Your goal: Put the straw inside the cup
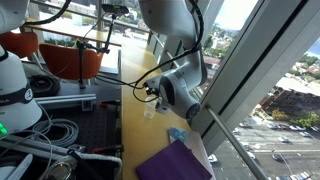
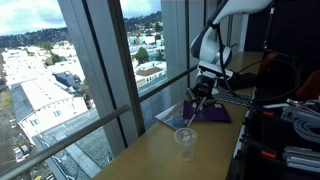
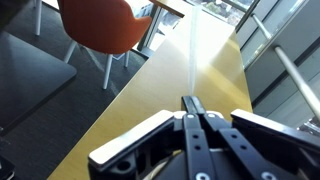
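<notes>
Yellow table [image 3: 215,85], cup [image 2: 186,142], tall windows [image 2: 100,60], orange chair [image 3: 100,25]

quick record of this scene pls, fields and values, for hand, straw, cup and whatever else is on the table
hand: shut, hanging above the table
straw: pinched in the hand, sticking out straight ahead of it in the wrist view
cup: clear, upright on the table by the window, apart from the hand
straw in cup: not yet; no cup shows in the wrist view
purple cloth: flat on the table, beyond the cup, near the hand
background: orange chair past the table edge
</notes>
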Robot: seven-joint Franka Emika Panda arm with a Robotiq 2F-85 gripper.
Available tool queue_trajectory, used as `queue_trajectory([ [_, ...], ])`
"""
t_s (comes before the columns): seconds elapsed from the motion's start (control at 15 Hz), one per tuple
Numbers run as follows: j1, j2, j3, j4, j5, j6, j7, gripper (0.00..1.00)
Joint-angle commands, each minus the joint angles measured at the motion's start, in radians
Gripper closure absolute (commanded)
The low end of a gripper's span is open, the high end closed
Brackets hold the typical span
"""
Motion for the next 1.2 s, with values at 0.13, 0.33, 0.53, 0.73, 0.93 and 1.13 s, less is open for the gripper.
queue_trajectory([
  [0.13,-0.012,0.073,0.002,0.055,0.012,-0.071,-0.034,1.00],
  [0.33,-0.008,0.099,0.004,0.077,0.012,-0.092,-0.053,1.00],
  [0.53,-0.008,0.124,0.004,0.103,0.011,-0.100,-0.060,1.00],
  [0.73,-0.011,0.147,0.004,0.132,0.012,-0.116,-0.060,1.00],
  [0.93,-0.009,0.166,0.007,0.159,0.014,-0.122,-0.058,1.00],
  [1.13,-0.012,0.187,0.006,0.181,0.016,-0.124,-0.051,1.00],
])
